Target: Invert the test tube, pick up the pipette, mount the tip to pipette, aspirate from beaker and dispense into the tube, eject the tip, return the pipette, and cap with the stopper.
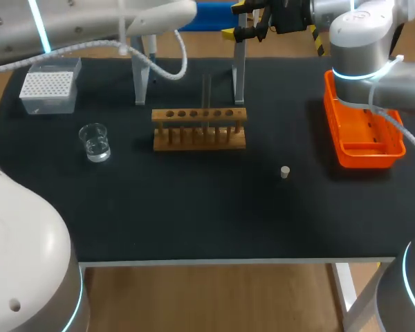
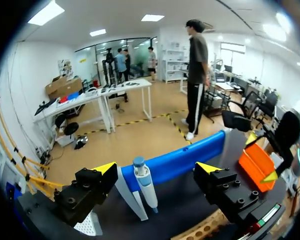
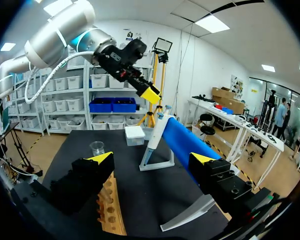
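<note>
Our left gripper [image 2: 156, 168]: fingers spread wide, gripping nothing. Pipette [image 2: 144, 185] rests on its stand [image 2: 126, 194] just ahead, untouched. Our right gripper [image 3: 152, 157]: fingers likewise apart, empty, above far side of table [image 1: 194, 214]. Test tube [image 1: 207, 97] upright in wooden rack [image 1: 199, 131], mid-table. Beaker [image 1: 95, 142] with clear liquid sits near tip box [image 1: 50, 88], on our left. Stopper [image 1: 285, 171] alone on table between rack and orange tray [image 1: 366, 160].

table [image 1: 194, 221]: black top | white front edge | white leg [image 1: 344, 287] beneath
</note>
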{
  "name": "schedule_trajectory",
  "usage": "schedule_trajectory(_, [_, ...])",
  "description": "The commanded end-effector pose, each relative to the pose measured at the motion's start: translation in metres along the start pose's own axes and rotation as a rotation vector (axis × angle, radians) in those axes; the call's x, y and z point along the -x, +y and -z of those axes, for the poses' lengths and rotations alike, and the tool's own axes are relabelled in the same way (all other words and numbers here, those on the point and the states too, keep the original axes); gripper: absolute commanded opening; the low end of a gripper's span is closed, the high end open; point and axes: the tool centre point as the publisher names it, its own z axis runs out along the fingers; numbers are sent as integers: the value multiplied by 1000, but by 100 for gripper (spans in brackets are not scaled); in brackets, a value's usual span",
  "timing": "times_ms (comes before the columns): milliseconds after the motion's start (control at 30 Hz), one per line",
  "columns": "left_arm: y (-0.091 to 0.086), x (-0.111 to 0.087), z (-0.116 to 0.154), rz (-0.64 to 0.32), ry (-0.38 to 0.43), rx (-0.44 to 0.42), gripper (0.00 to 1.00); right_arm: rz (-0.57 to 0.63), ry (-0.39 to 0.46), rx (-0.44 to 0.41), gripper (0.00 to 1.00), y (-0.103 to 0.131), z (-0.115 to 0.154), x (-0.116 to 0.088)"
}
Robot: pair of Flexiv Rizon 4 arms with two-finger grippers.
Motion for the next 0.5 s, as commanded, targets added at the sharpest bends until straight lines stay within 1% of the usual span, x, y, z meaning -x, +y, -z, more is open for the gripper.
schedule_trajectory(33, [11, 4, 27, -58, 258, -159, 100, -1, 4, -3, 100, 0, 1, 1])
schedule_trajectory(67, [11, 2, 30, -71, 291, -165, 100, -1, 4, -3, 100, 0, 1, 1])
schedule_trajectory(100, [11, 1, 31, -82, 293, -162, 100, -1, 4, -3, 100, 0, 1, 1])
schedule_trajectory(167, [12, -3, 38, -116, 362, -183, 100, -1, 4, -3, 100, 0, 1, 1])
schedule_trajectory(200, [12, -4, 40, -124, 359, -182, 100, -1, 4, -3, 100, 0, 1, 1])
schedule_trajectory(267, [14, -7, 45, -149, 406, -201, 100, -1, 4, -3, 100, 0, 1, 1])
schedule_trajectory(500, [26, -21, 61, -209, 460, -215, 100, -1, 4, -3, 100, 0, 1, 1])
